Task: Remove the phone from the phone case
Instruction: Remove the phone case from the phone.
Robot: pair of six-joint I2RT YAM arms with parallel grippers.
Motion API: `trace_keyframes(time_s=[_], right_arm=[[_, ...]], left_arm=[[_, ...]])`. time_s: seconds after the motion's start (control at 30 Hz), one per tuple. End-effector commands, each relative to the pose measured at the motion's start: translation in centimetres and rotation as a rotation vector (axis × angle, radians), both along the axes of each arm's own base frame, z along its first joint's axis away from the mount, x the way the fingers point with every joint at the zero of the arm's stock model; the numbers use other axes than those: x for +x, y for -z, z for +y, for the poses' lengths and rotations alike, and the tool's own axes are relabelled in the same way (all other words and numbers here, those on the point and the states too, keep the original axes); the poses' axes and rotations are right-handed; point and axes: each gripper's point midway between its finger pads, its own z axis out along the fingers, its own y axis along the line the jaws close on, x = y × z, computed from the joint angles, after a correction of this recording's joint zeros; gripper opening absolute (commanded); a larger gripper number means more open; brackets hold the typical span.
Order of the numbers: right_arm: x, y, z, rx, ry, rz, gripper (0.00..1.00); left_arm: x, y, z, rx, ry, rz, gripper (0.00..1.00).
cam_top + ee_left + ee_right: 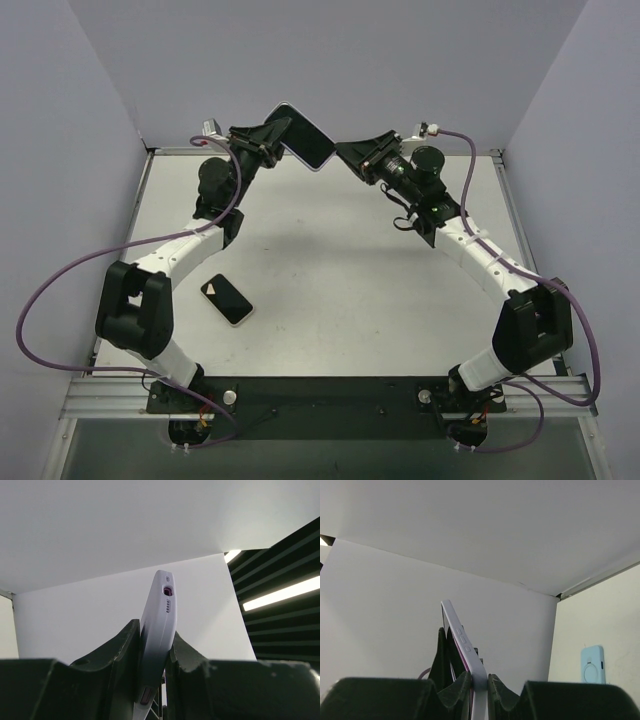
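A phone with a dark screen in a lavender case (305, 135) is held in the air over the table's back edge, between my two grippers. My left gripper (283, 143) is shut on its left end. My right gripper (340, 152) is shut on its right corner. In the left wrist view the case (162, 610) stands edge-on between the closed fingers of the left gripper (156, 655), port end up. In the right wrist view the case (462, 640) is clamped edge-on by the right gripper (479, 680). A purple phone edge shows inside it, and the left gripper's dark fingers sit behind it.
A second phone (227, 299) with a dark screen lies flat on the white table (350, 270), front left, near the left arm. In the right wrist view a light blue rectangular thing with a ring mark (593, 664) shows at lower right. Grey walls enclose the table.
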Motion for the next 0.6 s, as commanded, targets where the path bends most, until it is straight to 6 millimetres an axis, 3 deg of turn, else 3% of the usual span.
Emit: trace_keyframes(time_s=[0.0, 0.13, 0.27, 0.37, 0.57], right_arm=[[-5.5, 17.6, 1.6, -0.283, -0.198, 0.483, 0.11], [-4.7, 13.3, 1.9, -0.101, -0.26, 0.366, 0.28], [-5.1, 9.4, 1.5, -0.009, -0.339, 0.245, 0.62], [-5.9, 7.8, 1.1, -0.022, -0.37, 0.169, 0.71], [-7.2, 6.3, 1.1, -0.038, -0.423, 0.073, 0.72]], left_arm=[[-22.8, -19.2, 3.9, -0.47, 0.378, -0.817, 0.0], [-21.7, -17.7, 3.3, -0.449, 0.377, -0.772, 0.0], [-19.8, -15.5, 2.2, -0.42, 0.382, -0.696, 0.0], [-18.5, -13.8, 1.4, -0.399, 0.385, -0.635, 0.0], [-17.0, -11.6, -0.5, -0.351, 0.428, -0.552, 0.0]])
